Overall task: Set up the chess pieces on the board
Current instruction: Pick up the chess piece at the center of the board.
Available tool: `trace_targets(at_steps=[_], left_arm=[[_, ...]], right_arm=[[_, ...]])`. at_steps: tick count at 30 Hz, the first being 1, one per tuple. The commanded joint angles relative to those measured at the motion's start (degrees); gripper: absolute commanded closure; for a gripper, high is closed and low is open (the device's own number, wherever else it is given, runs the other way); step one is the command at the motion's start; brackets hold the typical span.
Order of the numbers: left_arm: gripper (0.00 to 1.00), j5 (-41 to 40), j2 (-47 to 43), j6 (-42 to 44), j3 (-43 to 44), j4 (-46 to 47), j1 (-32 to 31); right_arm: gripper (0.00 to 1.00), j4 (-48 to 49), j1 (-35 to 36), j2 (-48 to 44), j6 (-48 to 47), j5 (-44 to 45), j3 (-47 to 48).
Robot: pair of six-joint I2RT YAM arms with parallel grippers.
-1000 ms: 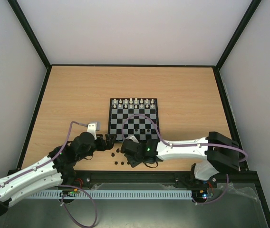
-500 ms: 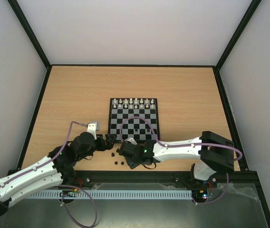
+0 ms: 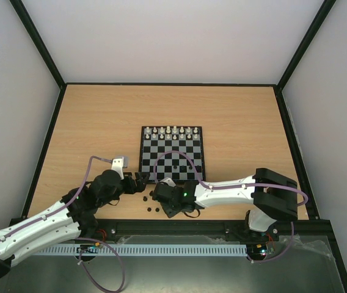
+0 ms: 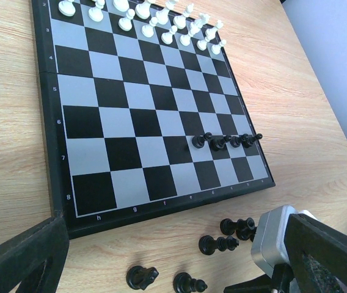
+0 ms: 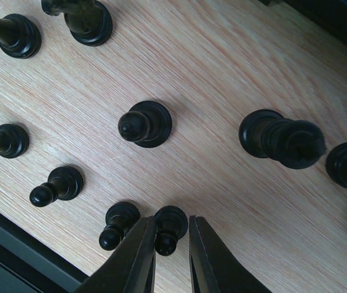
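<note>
The board [image 3: 171, 152] lies mid-table, with white pieces along its far rows [image 4: 143, 15] and four dark pawns [image 4: 225, 141] standing in one row near its right corner. Several dark chess pieces lie loose on the wood in front of it [image 3: 154, 209] [image 4: 217, 244]. My right gripper [image 5: 172, 244] is low over them. Its narrowly open jaws straddle one dark pawn [image 5: 171, 224]; the left finger touches it and the right shows a small gap. A second pawn [image 5: 120, 224] is just left of it. My left gripper [image 4: 176, 244] is wide open and empty, just left of the loose pieces [image 3: 142, 182].
More dark pieces surround the right gripper: an upright pawn [image 5: 144, 124], a bigger piece standing upright, others at the left [image 5: 57, 185] and top [image 5: 11, 33]. The table's black front rail [image 5: 14, 256] is close behind. The right gripper's silver body [image 4: 272, 244] shows beside the left gripper.
The right arm's elbow and forearm have shifted slightly left, while its gripper stays over the loose pieces. The left arm has not visibly moved.
</note>
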Motion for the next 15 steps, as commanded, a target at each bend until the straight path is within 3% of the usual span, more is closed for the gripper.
trace_targets(at_steps=[1, 4, 15], left_arm=[[0.00, -0.3, -0.5, -0.1, -0.3, -0.6, -0.3], [0.01, -0.3, -0.5, -0.2, -0.2, -0.6, -0.3], [0.00, -0.4, -0.1, 0.2, -0.1, -0.6, -0.3]], right_arm=[[0.84, -0.5, 0.4, 0.9, 0.3, 0.5, 0.4], [0.90, -0.7, 0.4, 0.9, 0.3, 0.7, 0.6], [0.97, -5.7, 0.5, -2.4, 0.1, 3.2, 3.2]])
